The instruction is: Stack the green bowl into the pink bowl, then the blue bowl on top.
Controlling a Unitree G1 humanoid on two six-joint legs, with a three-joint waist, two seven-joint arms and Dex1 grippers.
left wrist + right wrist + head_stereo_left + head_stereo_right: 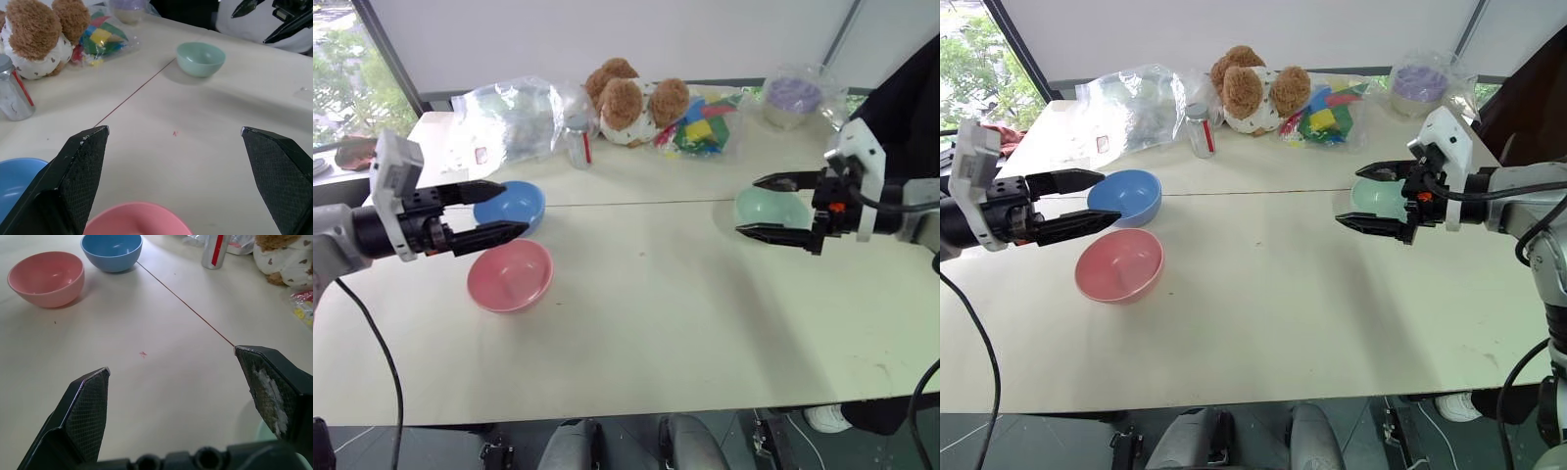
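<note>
Left eye view, plain unlabelled pink bowl (510, 275), blue bowl (512, 205), green bowl (766, 207)

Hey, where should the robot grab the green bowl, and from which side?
Probably by the rim. The green bowl sits upright and empty on the table, and its smooth rounded wall looks too wide to span. One finger inside, one outside, coming down from above on the edge nearest the open right gripper, which hangs beside it. Nothing crowds it on that side.
</note>
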